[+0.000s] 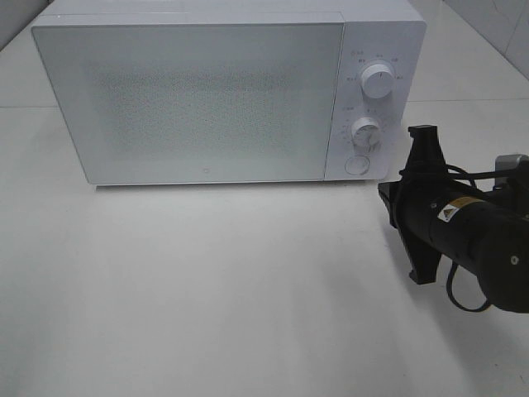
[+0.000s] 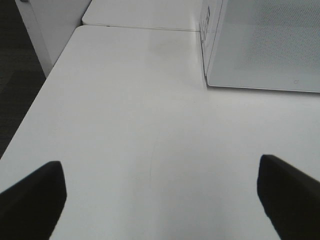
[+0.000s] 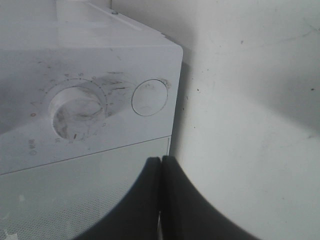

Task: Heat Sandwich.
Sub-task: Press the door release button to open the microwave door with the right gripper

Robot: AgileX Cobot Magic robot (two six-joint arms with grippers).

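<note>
On the white table (image 1: 207, 289), the exterior high view shows a microwave (image 1: 190, 91) with its door closed and the right arm (image 1: 471, 236) near its right end. From the left wrist, the left gripper (image 2: 160, 195) gapes wide over the tabletop, holding nothing. From the right wrist, the right gripper (image 3: 161, 167) has its jaws pressed together, empty, near the round button (image 3: 149, 97). Where the sandwich lies relative to either pair of jaws cannot be told.

- Microwave casing (image 1: 372, 41): white, smooth, looks like painted metal or plastic, low sheen.
- Door (image 1: 198, 99): frosted panel with a fine dotted mesh, semi-gloss.
- Upper knob (image 1: 378, 81), lower knob (image 1: 365, 131), round button (image 1: 356, 165): white smooth plastic; the lower knob and button look smudged up close.
- Table (image 1: 207, 289): white, smooth, matt, faintly scuffed.
- Right gripper (image 3: 161, 162), left gripper (image 2: 160, 200): black, matt, plastic-looking.
- Arm housing (image 1: 471, 227): black, smooth, slight sheen.
- Cable (image 1: 455, 294): black, rubbery-looking sheath.
</note>
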